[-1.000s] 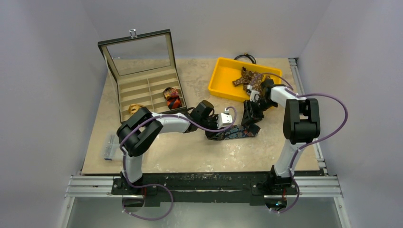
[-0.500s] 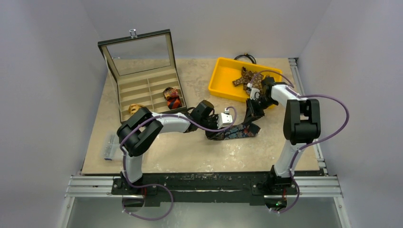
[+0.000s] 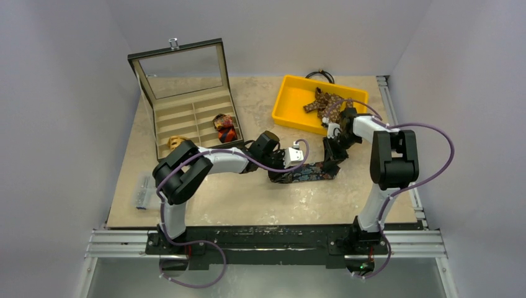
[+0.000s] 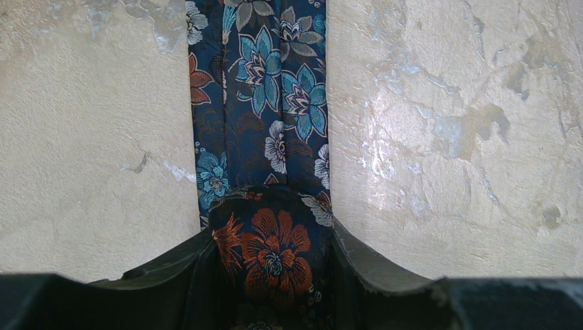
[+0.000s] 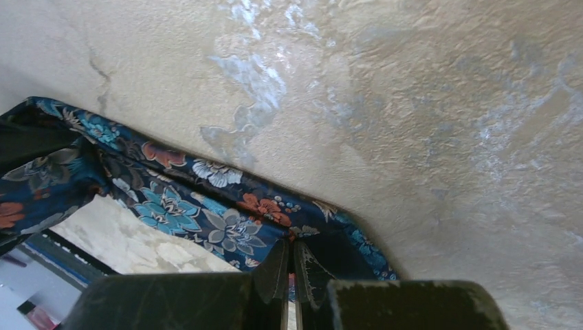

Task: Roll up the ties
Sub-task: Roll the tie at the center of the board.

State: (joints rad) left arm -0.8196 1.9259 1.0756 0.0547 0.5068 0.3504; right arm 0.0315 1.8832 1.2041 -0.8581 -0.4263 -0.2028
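A navy floral tie point(image 3: 307, 172) lies as a strip on the table between both arms. Its near end is rolled into a small coil point(image 4: 271, 251), and my left gripper point(image 4: 271, 275) is shut on the sides of that coil, with one finger point(image 4: 172, 268) on each side. The flat strip point(image 4: 265, 103) runs away from the coil. My right gripper point(image 5: 292, 265) is shut, pinching the other end of the same tie point(image 5: 206, 206), which it holds slightly raised. From above, the left gripper point(image 3: 277, 172) and right gripper point(image 3: 333, 162) sit at opposite ends of the strip.
A yellow tray point(image 3: 291, 93) at the back right holds loose brown patterned ties point(image 3: 325, 105), with a black cable point(image 3: 319, 76) behind it. An open compartment box point(image 3: 186, 118) at the back left holds a red-orange coil point(image 3: 224, 127) and a tan coil point(image 3: 177, 141). A clear plastic item point(image 3: 144, 191) lies far left.
My right gripper has closed on the tie's far end and shifted slightly to the front and right, pulling the strip straighter. The left gripper has stayed on the coil.
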